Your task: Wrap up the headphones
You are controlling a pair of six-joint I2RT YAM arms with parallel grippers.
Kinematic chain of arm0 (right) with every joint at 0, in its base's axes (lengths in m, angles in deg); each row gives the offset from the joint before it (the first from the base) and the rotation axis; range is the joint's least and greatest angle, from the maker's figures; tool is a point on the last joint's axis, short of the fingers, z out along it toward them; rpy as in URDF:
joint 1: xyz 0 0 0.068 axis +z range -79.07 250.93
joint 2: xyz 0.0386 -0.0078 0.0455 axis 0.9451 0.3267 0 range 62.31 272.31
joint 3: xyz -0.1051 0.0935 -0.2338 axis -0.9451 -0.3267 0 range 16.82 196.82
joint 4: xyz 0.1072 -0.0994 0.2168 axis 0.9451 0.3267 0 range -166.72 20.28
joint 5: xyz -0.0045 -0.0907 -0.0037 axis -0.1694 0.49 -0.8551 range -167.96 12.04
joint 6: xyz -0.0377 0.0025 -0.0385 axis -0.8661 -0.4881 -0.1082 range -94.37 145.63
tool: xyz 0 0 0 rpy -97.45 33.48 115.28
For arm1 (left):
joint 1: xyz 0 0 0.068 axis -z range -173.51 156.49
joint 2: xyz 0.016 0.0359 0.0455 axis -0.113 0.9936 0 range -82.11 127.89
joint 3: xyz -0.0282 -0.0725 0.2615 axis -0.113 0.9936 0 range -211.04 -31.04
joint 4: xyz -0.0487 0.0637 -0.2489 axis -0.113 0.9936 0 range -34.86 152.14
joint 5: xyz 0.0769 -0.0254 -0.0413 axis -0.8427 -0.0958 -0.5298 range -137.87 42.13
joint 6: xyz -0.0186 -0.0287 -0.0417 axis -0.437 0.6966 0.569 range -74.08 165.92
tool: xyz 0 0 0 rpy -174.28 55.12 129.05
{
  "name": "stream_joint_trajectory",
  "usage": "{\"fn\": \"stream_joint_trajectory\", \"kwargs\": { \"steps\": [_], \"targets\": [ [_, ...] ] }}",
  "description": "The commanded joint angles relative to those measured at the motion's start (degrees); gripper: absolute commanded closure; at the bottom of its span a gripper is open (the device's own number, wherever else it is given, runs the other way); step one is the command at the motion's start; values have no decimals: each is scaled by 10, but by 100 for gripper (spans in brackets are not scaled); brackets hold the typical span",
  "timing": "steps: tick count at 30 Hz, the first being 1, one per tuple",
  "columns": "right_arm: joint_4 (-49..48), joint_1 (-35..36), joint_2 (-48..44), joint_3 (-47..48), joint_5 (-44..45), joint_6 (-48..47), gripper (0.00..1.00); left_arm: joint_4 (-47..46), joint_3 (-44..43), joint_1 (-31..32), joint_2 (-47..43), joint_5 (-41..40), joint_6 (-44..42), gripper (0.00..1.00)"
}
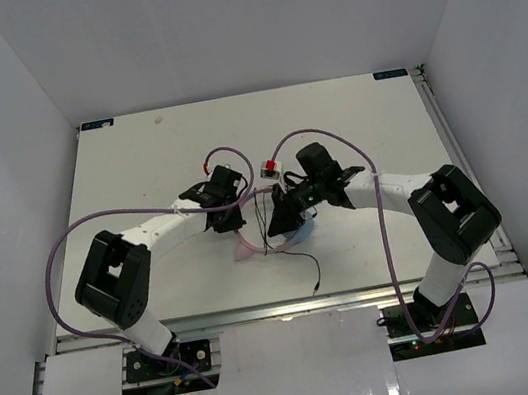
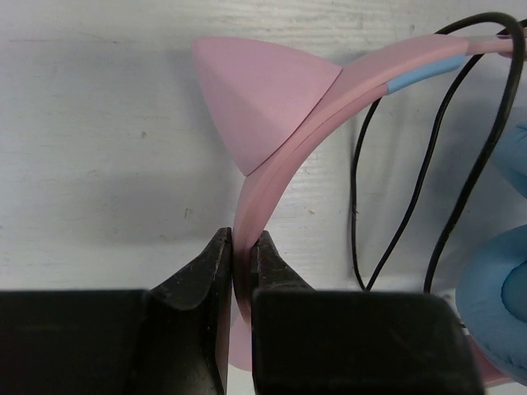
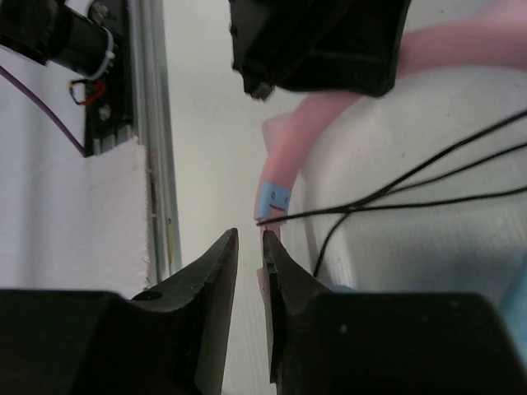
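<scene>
**Left arm** (image 1: pixel 148 232): reaches from its base at the near left, elbow bent, forearm running in toward the middle of the bench (image 1: pixel 136 158). The wrist is tipped down over the work.

**Left gripper** (image 2: pixel 243 247): jaws pressed onto the pink headband (image 2: pixel 288 156), pinching its thin edge just below the triangular cat-ear trim (image 2: pixel 255 99). Judged purpose: an anchor, keeping the frame from sliding while the lead is wound.

**Headphones** (image 1: pixel 244 248): at bench centre, between the two grippers. The headband arcs up and to the right in the left wrist view, and a light-blue ear cup (image 2: pixel 494 304) lies at the right edge.

**Cable** (image 2: pixel 353 214): thin and black, hanging in slack loops beside the headband. In the top view only a short loose tail runs toward the near edge, so the wrapping appears nearly finished.

**Right gripper** (image 3: pixel 249 239): jaws narrowly parted, with nothing seen clamped between them. A strand of cable crosses just beyond the tips, and whether it touches them cannot be told. Judged purpose: placed to take or guide the cable.

**Right arm** (image 1: pixel 404 184): mirrors the left, elbow out to the right, forearm angled in, wrist turned toward the headphones and close to the left gripper.
</scene>
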Motion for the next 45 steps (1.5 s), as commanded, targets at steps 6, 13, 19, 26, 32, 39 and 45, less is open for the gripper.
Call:
{"fn": "stream_joint_trajectory", "kwargs": {
  "steps": [6, 13, 19, 26, 32, 39, 45],
  "targets": [
    [-52, -23, 5, 30, -67, 31, 79, -21, 0, 12, 6, 31, 3, 100],
    [326, -6, -53, 93, -47, -441, 50, -20, 2, 13, 25, 15, 10, 100],
    [657, -2, -104, 21, 53, -992, 36, -18, -10, 13, 40, 16, 11, 100],
    [581, 27, -125, -43, 101, -1028, 39, -16, -7, 13, 41, 15, 10, 100],
    [442, 123, -123, -93, 144, -923, 41, -16, -6, 13, 44, 20, 16, 100],
    [413, 152, -81, -100, 173, -892, 47, -16, -6, 13, 41, 22, 15, 100],
    [389, 169, -66, -111, 201, -872, 63, -17, -6, 13, 40, 22, 14, 100]
  ]
}}
